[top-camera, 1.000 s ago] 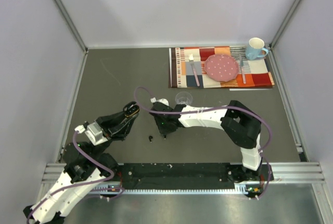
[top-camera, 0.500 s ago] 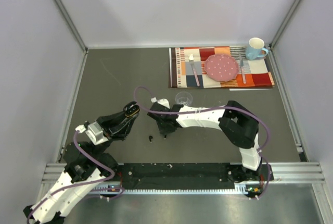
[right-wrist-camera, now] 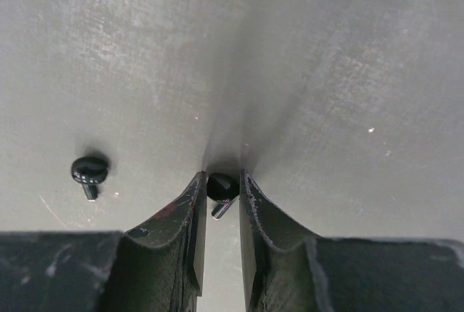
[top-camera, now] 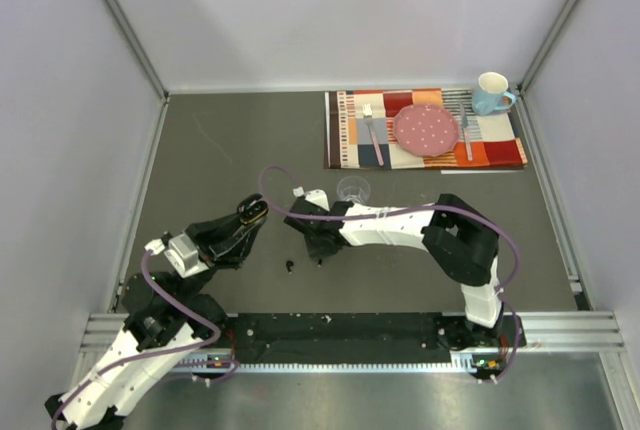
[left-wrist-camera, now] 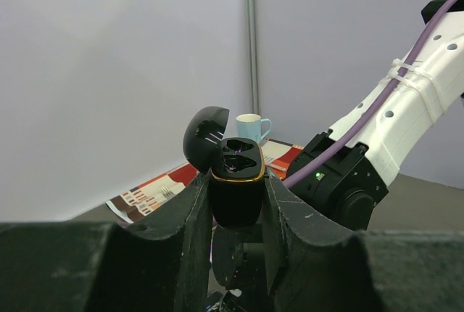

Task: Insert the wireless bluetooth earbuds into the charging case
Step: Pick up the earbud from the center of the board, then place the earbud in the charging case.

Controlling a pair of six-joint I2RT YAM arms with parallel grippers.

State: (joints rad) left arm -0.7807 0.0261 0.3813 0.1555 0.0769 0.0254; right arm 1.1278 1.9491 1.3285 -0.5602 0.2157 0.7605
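Slipping worries us: right tool point(right-wrist-camera: 222, 180) hugs one glossy earbud point(right-wrist-camera: 222, 186), grip unclear, and may pop it away; left tool point(left-wrist-camera: 238, 178) clenches charging case point(left-wrist-camera: 237, 197).

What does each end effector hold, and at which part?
Left end effector: charging case, by its lower sides. Right end effector: flanks one earbud; grip unclear.

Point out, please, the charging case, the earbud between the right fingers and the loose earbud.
charging case point(left-wrist-camera: 237, 197), left wrist view, front of its body.
gripped earbud point(right-wrist-camera: 221, 185), right wrist view, its round head.
loose earbud point(right-wrist-camera: 89, 168), right wrist view, its round head.
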